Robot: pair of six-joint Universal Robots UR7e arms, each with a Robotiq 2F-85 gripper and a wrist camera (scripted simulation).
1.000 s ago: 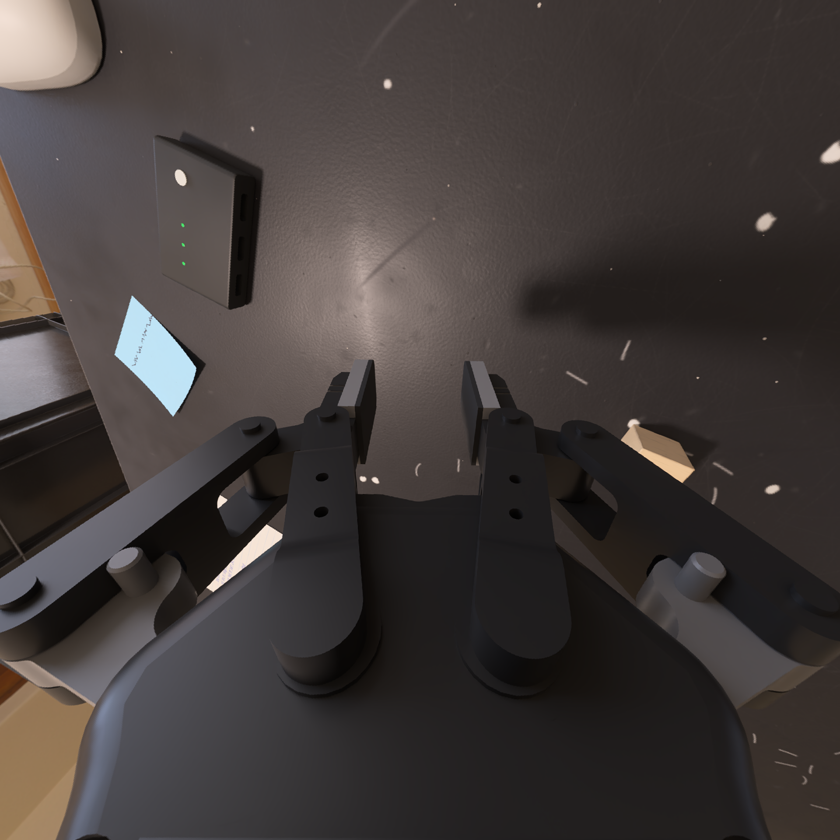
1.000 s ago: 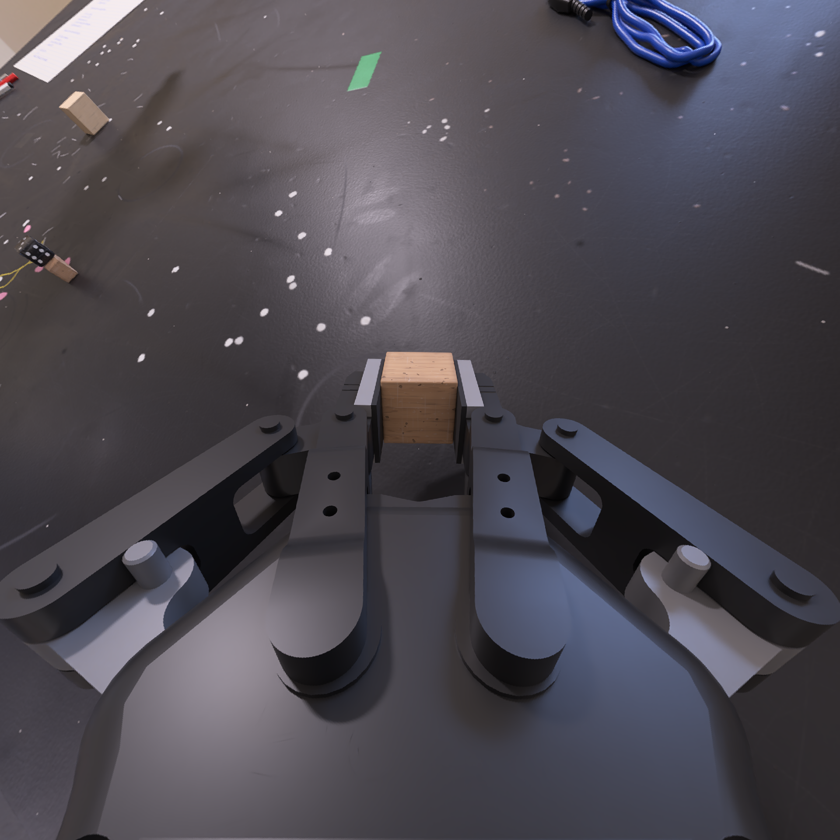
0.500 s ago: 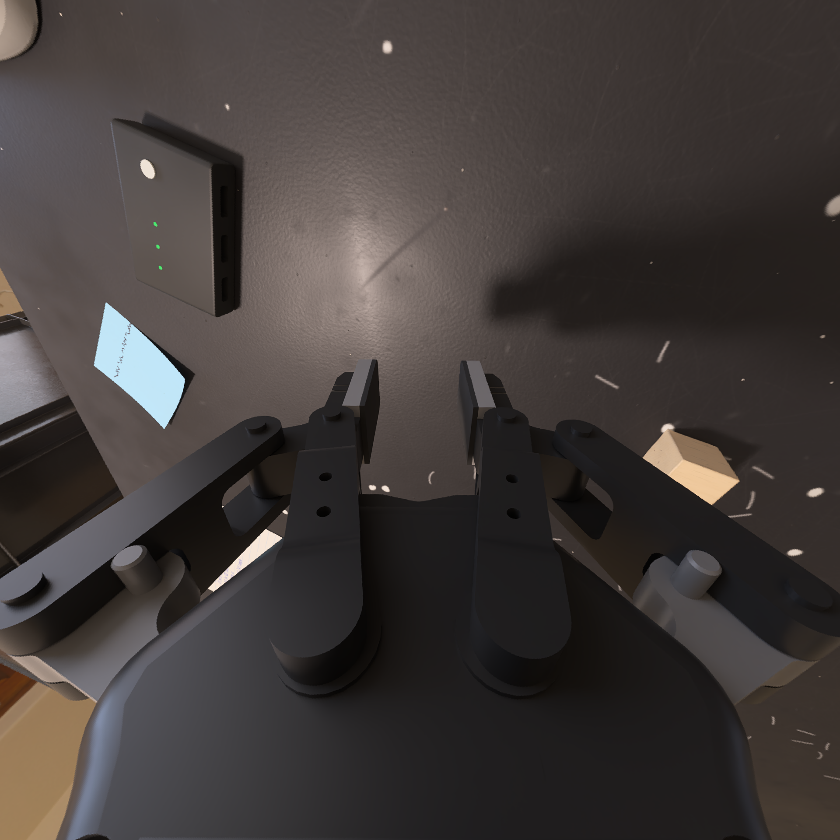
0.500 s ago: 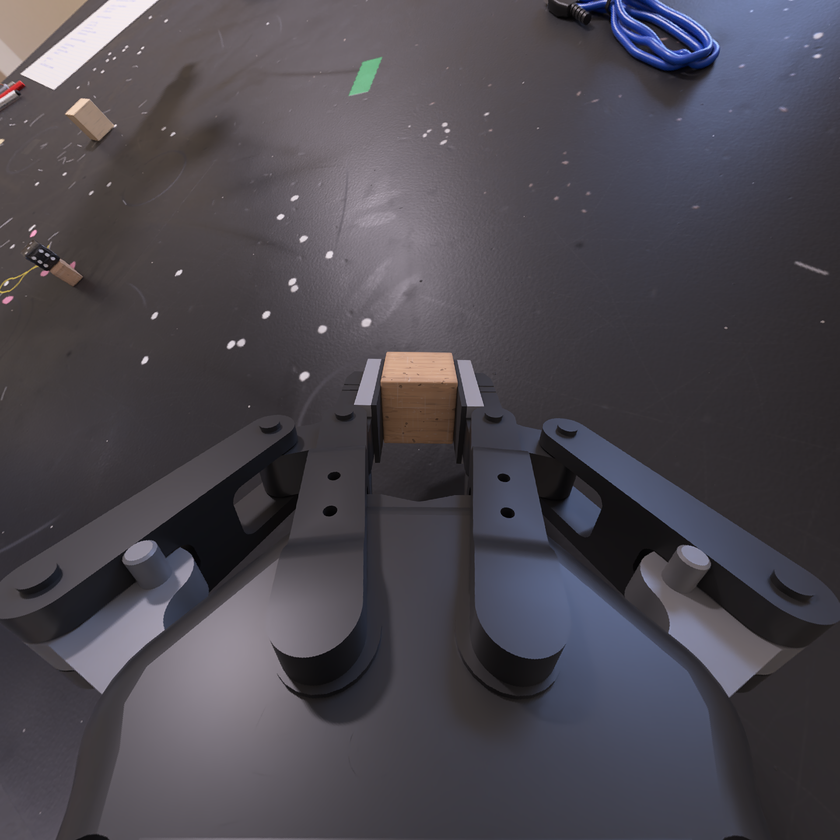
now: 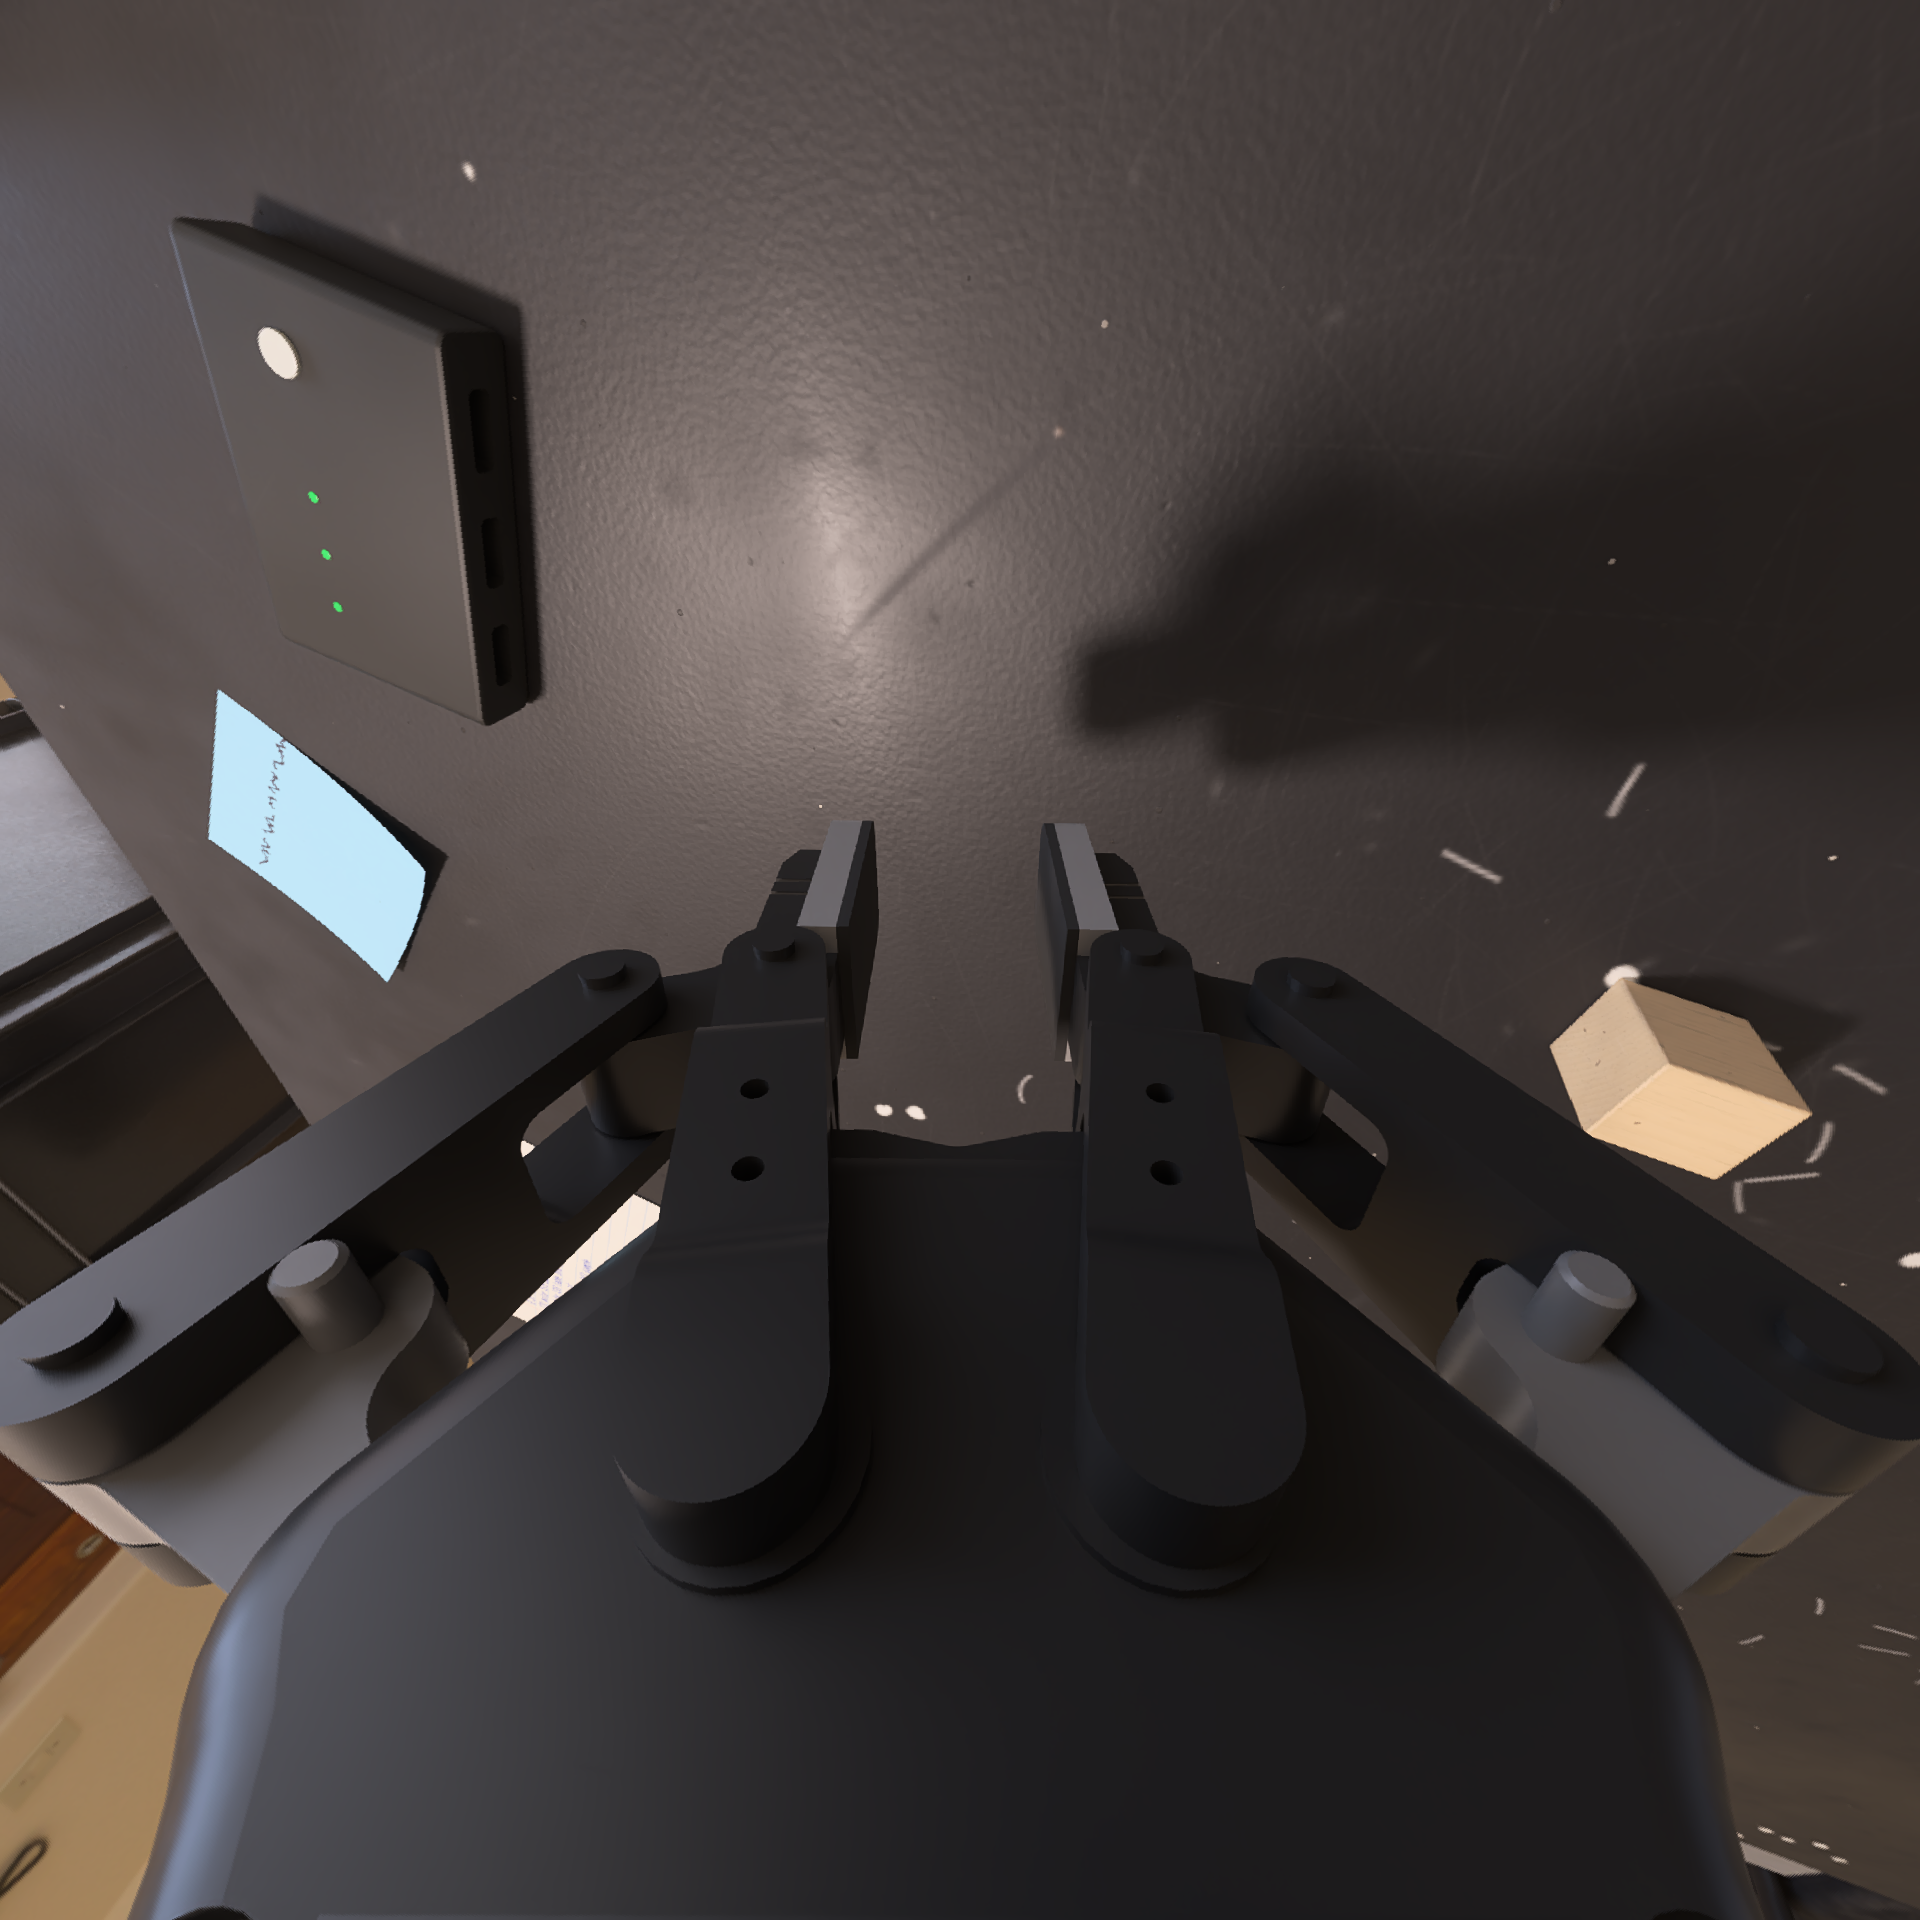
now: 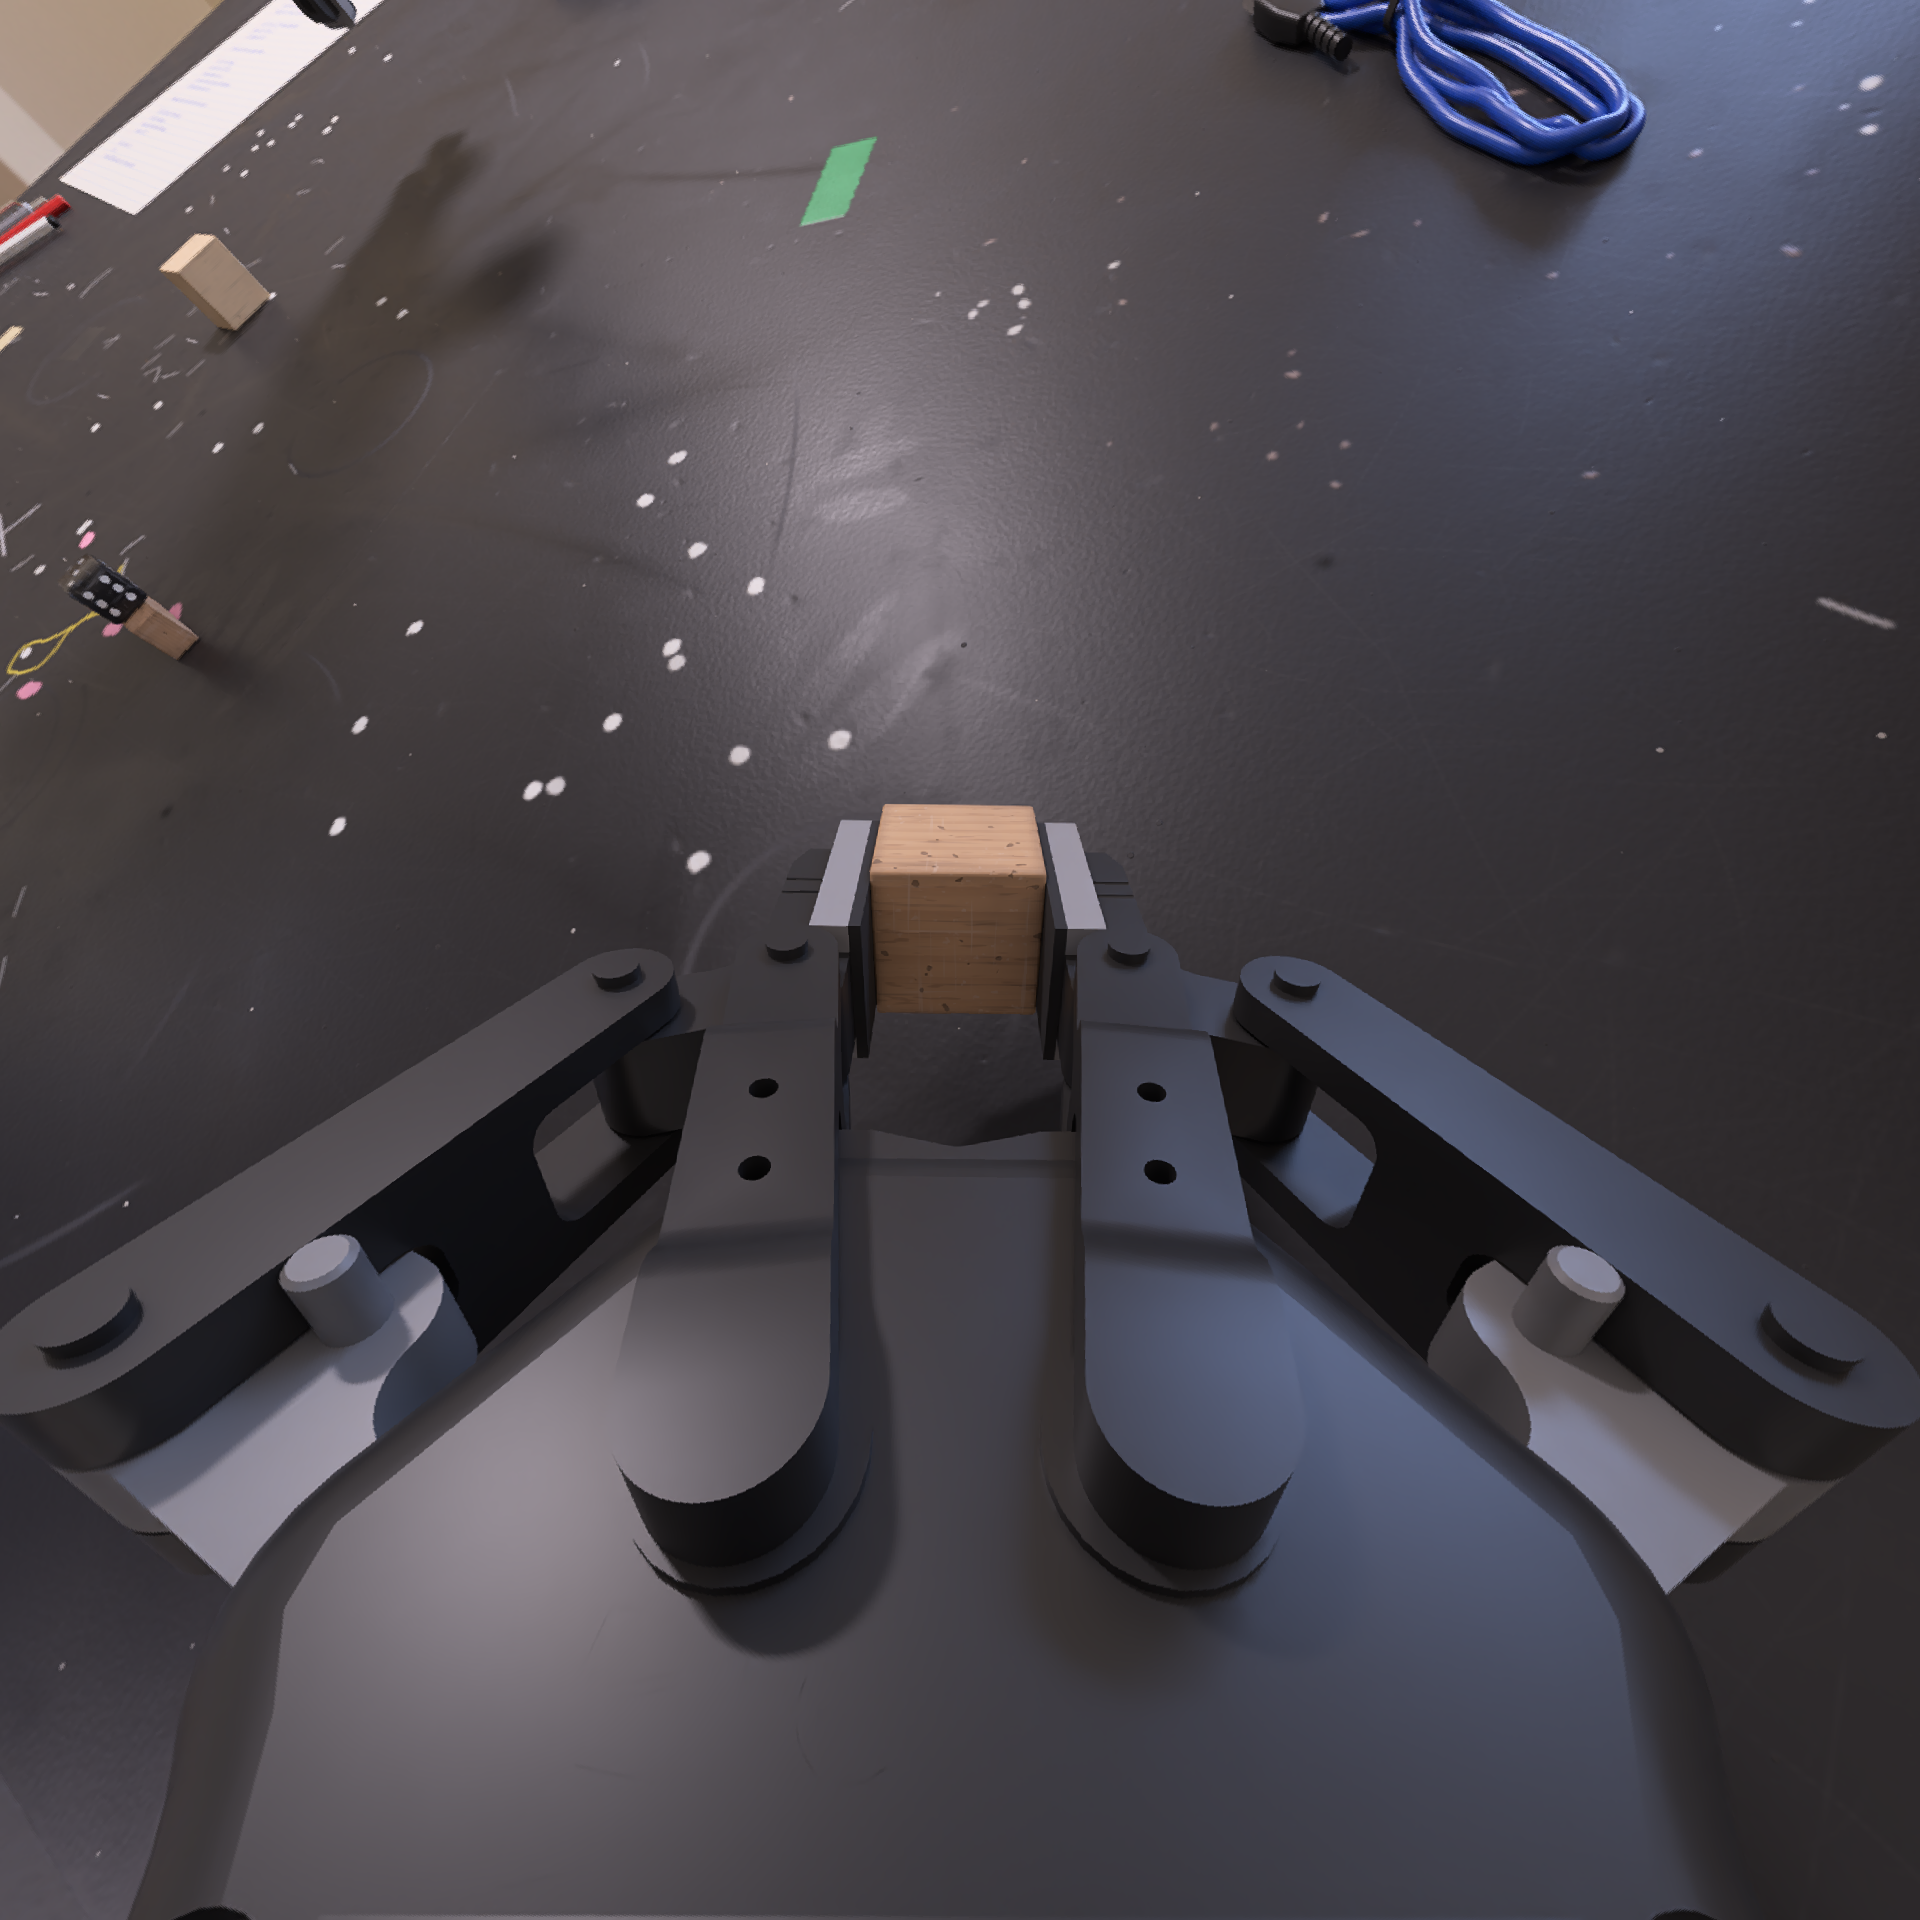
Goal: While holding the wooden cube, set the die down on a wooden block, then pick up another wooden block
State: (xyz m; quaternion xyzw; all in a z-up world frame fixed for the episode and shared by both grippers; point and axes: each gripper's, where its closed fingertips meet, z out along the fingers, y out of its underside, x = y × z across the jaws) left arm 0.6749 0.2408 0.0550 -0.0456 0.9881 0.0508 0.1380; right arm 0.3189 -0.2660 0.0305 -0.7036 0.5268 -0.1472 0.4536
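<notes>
My right gripper [image 6: 956, 883] is shut on a brown wooden cube [image 6: 956, 914] and holds it above the dark table. Far left in the right wrist view, a black die [image 6: 106, 592] rests on a small wooden block [image 6: 161, 630]. A pale wooden block [image 6: 214, 281] lies farther back at the left. My left gripper [image 5: 956, 883] is open and empty above the table. A pale wooden block [image 5: 1678, 1091] lies on the table to its right, beside the right finger linkage.
A dark hub with green lights [image 5: 364, 468] and a light blue note [image 5: 312, 831] lie left of my left gripper. A blue cable coil [image 6: 1507, 83], a green tape strip [image 6: 840, 182], a white paper sheet [image 6: 208, 94] and red pens [image 6: 31, 223] lie on the table's far side.
The left gripper has moved so the pale block shows larger and nearer at its right; the hub and note shifted in view. The right gripper still holds the cube, drifting slightly.
</notes>
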